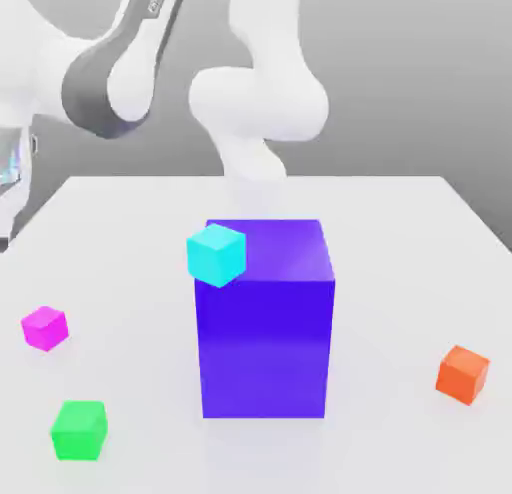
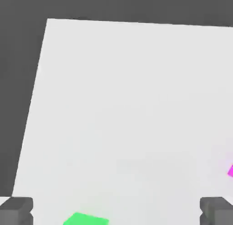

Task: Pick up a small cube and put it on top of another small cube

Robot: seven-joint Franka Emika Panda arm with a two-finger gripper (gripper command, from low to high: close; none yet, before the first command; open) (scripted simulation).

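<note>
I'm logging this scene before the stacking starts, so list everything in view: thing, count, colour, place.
Pink cube: 1, bright magenta, on the table at the exterior view's left, apart from the others.
Green cube: 1, bright green, on the table at the exterior view's near left, in front of the pink cube.
Cyan cube: 1, light cyan, at the big block's upper left corner in the exterior view.
Orange cube: 1, orange, on the table at the exterior view's right.
Big block: 1, purple-blue, mid-table, far larger than the cubes.
Table: 1, white.
Robot arm: 1, white with grey joints, behind the block.
Gripper: 1, dark grey fingers spread wide, above the table, holding nothing.
</note>
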